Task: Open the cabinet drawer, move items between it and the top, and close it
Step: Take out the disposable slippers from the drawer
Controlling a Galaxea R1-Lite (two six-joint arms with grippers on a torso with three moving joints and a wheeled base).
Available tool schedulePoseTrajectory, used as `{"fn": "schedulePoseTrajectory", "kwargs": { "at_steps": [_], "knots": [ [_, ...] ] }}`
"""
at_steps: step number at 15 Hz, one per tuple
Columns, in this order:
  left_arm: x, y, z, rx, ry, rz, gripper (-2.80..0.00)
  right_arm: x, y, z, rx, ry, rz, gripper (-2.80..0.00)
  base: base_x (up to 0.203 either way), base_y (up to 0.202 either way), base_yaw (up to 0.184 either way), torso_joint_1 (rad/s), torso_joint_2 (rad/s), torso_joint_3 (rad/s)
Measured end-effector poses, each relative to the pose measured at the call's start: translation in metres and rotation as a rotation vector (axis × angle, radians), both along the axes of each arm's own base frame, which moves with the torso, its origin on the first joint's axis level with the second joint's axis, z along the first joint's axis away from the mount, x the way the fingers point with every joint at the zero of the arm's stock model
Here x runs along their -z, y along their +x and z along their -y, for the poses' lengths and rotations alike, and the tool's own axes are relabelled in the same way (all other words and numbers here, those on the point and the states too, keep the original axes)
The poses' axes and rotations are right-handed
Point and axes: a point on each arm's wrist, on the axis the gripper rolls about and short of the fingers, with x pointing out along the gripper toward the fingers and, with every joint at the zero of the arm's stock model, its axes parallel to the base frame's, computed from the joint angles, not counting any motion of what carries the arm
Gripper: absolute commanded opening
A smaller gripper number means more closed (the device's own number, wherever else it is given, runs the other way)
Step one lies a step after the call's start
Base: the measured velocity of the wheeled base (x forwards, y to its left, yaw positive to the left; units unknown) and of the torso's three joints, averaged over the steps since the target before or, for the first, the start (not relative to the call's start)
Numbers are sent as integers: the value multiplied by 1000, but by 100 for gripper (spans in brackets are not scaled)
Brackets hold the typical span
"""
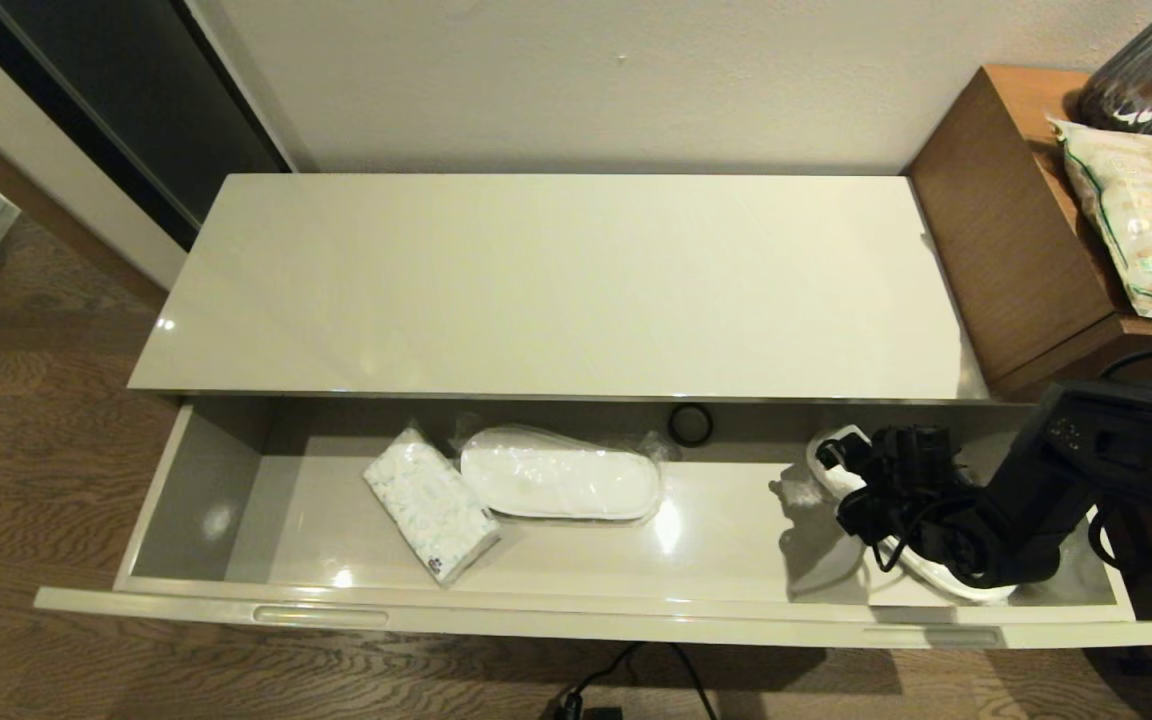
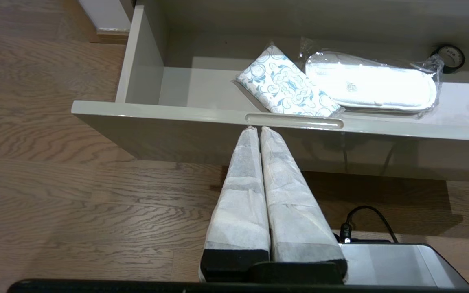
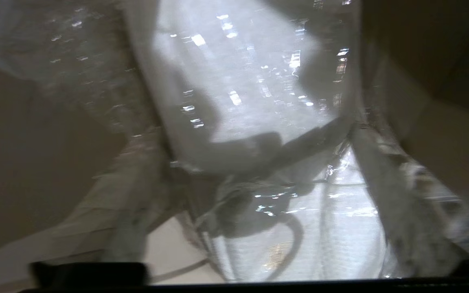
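Left gripper [image 2: 259, 129] hangs outside the drawer [image 1: 576, 620], fingers pressed together on nothing, tips just short of the left front slot [image 2: 294, 121]; looks parked. Right gripper [image 1: 851, 480] is down inside the drawer's right end, on top of a plastic-wrapped slipper pair [image 1: 921, 575]. Right wrist view shows wrapped fingers [image 3: 128, 203] spread on either side of the crinkly wrap, seemingly apart and not clamped yet.

Judged step: grab this pair to lift it onto the cabinet top [image 1: 556, 285]. To do it well: pinch slipper body, not just loose film, or the wrap may slide out; lift straight up to clear the cabinet edge overhanging the drawer back, then carry back.

Drawer contents, left to right: patterned tissue pack [image 1: 431, 505] lying at an angle, touching or slightly overlapping a second wrapped slipper pair [image 1: 561, 475] at centre, a dark tape roll [image 1: 690, 424] at the back wall, then the right pair under the gripper. Cabinet top holds nothing. Brown side table [image 1: 1016, 240] at far right carries a bagged packet [image 1: 1151, 220] and a dark vase [image 1: 1151, 75].
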Motion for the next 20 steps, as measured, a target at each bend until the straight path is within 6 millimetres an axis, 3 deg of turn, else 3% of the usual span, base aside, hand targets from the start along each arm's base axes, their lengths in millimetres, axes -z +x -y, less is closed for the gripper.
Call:
{"fn": "schedulePoseTrajectory", "kwargs": {
  "at_steps": [5,8,12,20],
  "knots": [
    [0,0,0,1,0,1,-280,0,-1,1,3,-1,-3,-280,0,0,0,0,0,0],
    [0,0,0,1,0,1,-280,-9,-1,1,3,0,3,-280,0,0,0,0,0,0],
    [0,0,0,0,0,1,-280,-41,-10,4,11,3,-31,-280,0,0,0,0,0,0],
    [0,0,0,1,0,1,-280,-110,-62,7,33,20,-170,-280,0,0,0,0,0,0]
  ]
}}
